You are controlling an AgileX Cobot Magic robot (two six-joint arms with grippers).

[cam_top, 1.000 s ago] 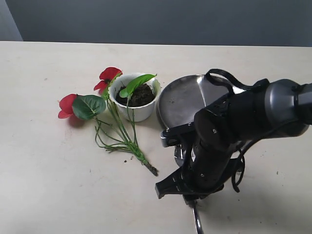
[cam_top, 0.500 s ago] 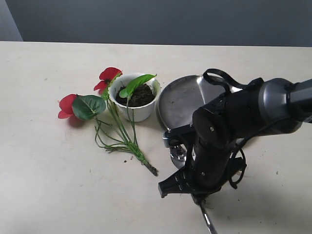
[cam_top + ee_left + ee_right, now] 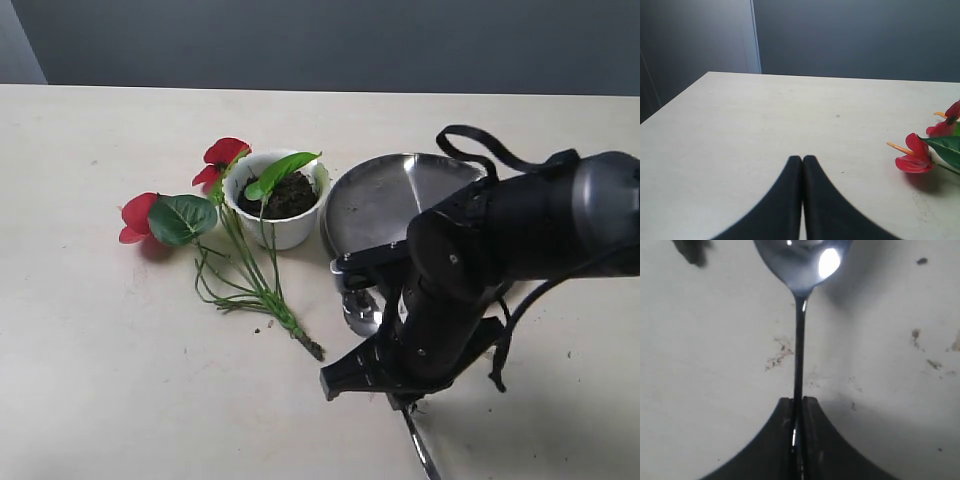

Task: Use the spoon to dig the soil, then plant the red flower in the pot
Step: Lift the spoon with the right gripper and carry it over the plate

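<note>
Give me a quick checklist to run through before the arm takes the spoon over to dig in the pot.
1. Grip on the spoon: ok. The right gripper is shut on its thin handle, bowl pointing away from the fingers.
2. Spoon bowl free of load: ok, shiny and clean in the right wrist view.
3. The soil reachable: ok. A green leaf of the red flower lies across part of the pot mouth.
4. Flower out of the way: not ok. Its stems lean against the pot.
5. Steel plate beside the pot: ok, bare.
6. Left gripper: ok, shut, away from the pot.
</note>
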